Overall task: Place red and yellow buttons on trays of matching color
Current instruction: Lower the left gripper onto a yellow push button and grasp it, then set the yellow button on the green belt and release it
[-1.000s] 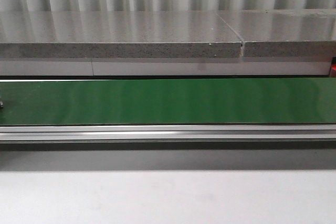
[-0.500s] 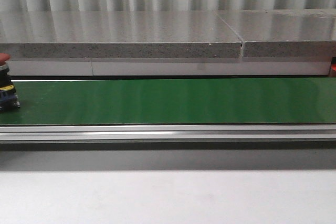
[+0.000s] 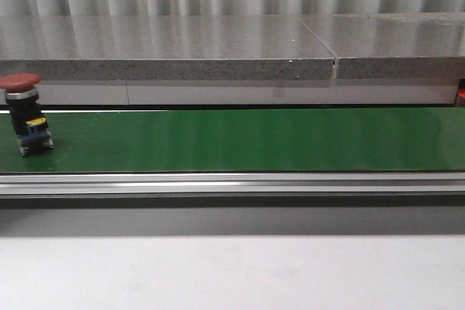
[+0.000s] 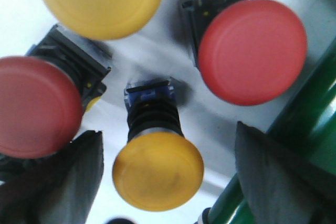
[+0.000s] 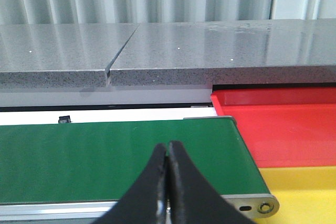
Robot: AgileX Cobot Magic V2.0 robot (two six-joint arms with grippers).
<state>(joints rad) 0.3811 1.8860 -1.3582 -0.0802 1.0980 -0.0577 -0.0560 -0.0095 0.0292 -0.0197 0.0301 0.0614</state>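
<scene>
1. Conveyor belt (image 3: 240, 139): the landmark. A red push button (image 3: 24, 114) stands upright on its far-left end, cap up, with nothing touching it.
2. Trays: in the right wrist view a red tray (image 5: 283, 127) lies just past the belt's end roller, with a yellow tray (image 5: 304, 195) directly beside it. The visible parts of both hold no buttons, so sorting appears barely begun.
3. Supply: the left wrist view shows four waiting buttons on a white bench (image 4: 157, 61) beside the belt. They are a yellow push button (image 4: 157, 169) lying on its side, a second yellow cap (image 4: 100, 1), and two red ones (image 4: 252, 51) (image 4: 34, 106).
4. Left tool (image 4: 168, 182): jaws spread wide, straddling the lying yellow push button without gripping it.
5. Right tool (image 5: 167, 182): fingertips pressed together, empty, poised above the belt near the trays.
</scene>
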